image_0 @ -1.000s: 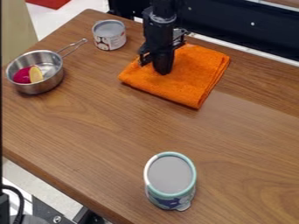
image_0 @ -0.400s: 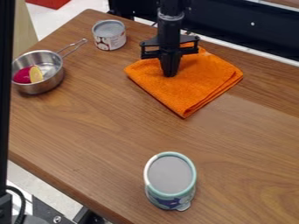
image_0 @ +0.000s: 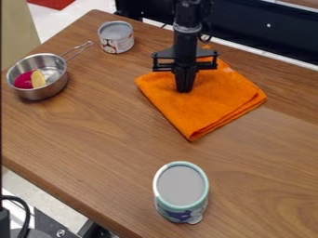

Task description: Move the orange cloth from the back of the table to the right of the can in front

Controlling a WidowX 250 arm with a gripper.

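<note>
The black gripper (image_0: 184, 89) points straight down onto the upper left part of an orange folded cloth (image_0: 208, 104), its two fingers close together with their tips against the fabric. Whether any cloth is pinched between them cannot be told. The cloth lies flat on the wooden table, one corner pointing toward the camera and another to the right. Part of its far edge is hidden behind the gripper.
A metal saucepan (image_0: 58, 86) holding a pink and yellow item (image_0: 38, 79) stands at the left. A small can (image_0: 116, 37) stands at the back left. A teal-rimmed container (image_0: 181, 191) is near the front of the wooden table (image_0: 93, 139).
The gripper has moved toward the camera and a little right, turning as it went. The orange cloth has shifted the same way and rotated with it.
</note>
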